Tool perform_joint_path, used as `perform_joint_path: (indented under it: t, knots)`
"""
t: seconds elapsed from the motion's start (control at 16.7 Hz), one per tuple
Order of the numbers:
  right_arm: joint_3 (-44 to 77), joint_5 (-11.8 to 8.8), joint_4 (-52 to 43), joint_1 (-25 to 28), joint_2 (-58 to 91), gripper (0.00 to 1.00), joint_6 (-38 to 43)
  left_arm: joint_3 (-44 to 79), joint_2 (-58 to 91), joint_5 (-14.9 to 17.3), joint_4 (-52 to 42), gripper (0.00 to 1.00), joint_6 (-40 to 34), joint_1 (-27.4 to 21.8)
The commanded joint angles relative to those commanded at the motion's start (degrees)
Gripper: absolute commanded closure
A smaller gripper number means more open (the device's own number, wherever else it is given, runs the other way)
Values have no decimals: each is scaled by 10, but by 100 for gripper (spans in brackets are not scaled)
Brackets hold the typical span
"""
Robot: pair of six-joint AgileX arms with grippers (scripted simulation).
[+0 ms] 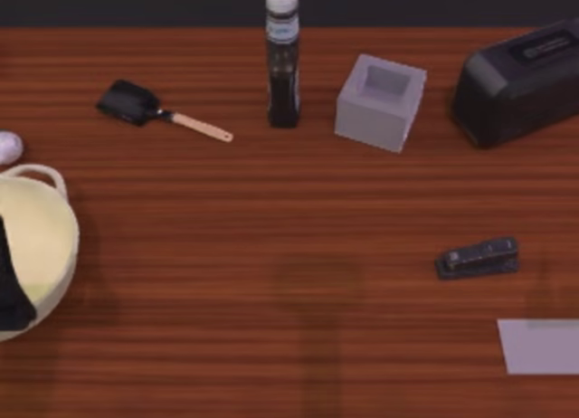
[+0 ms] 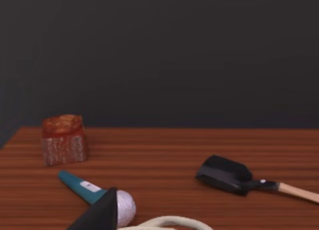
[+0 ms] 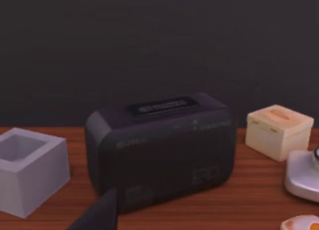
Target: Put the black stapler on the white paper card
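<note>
Near right on our desk [image 1: 271,210], the white paper card [image 1: 540,346]; the black stapler [image 1: 478,257] lies just beyond, apart. We cannot tell either claw's state.

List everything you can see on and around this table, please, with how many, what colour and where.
black stapler: 1, right, apart from card
white paper card: 1, near right corner
boxy device: 1, black, far right
hollow cube: 1, pale grey, far centre-right
bottle: 1, dark, white cap, far centre
scoop: 1, black head, wooden handle, far left
basket: 1, cream, left edge
red-brown block: 1, left wrist view
teal-handled object: 1, left wrist view
cream box: 1, beside device
claws: dark tips only, wrist views; one at left edge in top view
</note>
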Motion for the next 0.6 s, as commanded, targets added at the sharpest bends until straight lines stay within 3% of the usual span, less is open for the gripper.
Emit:
perform_joint_path:
  t: [0.3,0.6]
  knots:
    - [35,-1,-26,9,35,0,-32,0,0,0,0,0,0,0]
    - [196,-2,-143,44,216,0,-171,0,0,0,0,0,0,0]
